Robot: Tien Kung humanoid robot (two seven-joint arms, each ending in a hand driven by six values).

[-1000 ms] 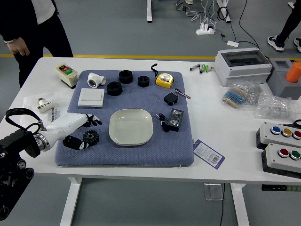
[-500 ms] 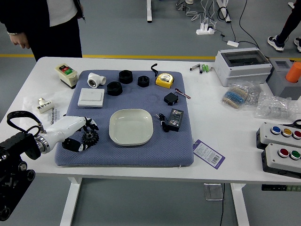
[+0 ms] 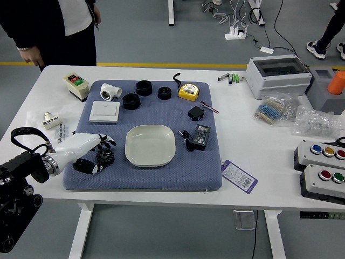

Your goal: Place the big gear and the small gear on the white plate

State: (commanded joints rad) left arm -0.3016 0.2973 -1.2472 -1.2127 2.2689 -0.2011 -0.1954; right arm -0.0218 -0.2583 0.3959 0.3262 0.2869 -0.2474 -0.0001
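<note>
The white plate (image 3: 150,145) lies on the blue mat (image 3: 161,181). Left of it, on the mat, a dark gear (image 3: 105,156) sits at the left hand (image 3: 81,148); whether it is clamped cannot be told. A grey bin (image 3: 318,93) holds something orange (image 3: 336,82). A person's hand (image 3: 32,56) hangs beyond the worktop (image 3: 237,145).

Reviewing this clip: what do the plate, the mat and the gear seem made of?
Plate: likely plastic, possibly ceramic; off-white, smooth, softly glossy.
Mat: apparently woven fabric; blue-grey, matte, finely textured.
Gear: dark, perhaps plastic or metal; too small and partly covered to tell.
</note>
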